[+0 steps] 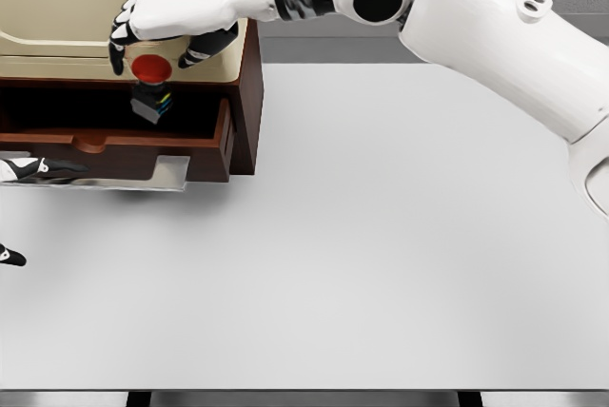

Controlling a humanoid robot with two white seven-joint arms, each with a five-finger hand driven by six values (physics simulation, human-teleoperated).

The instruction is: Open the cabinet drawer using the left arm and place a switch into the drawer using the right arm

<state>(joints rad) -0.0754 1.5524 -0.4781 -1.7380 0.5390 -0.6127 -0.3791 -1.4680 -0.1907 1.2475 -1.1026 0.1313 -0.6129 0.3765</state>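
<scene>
My right hand [166,31] reaching level over the open drawer [143,136], fingers spread, switch [150,84] just beneath them, my left hand [24,169] at drawer front, grip unclear.

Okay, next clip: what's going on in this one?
The cabinet stands at the table's far left corner, with its drawer pulled open. The right hand reaches across from the right and hovers above the open drawer, fingers spread. Just beneath it is the switch, red button on top; whether the fingers touch it is hard to tell, and it appears to be in or dropping into the drawer. Only the left hand's fingertips show at the left edge, near the drawer front.
</scene>
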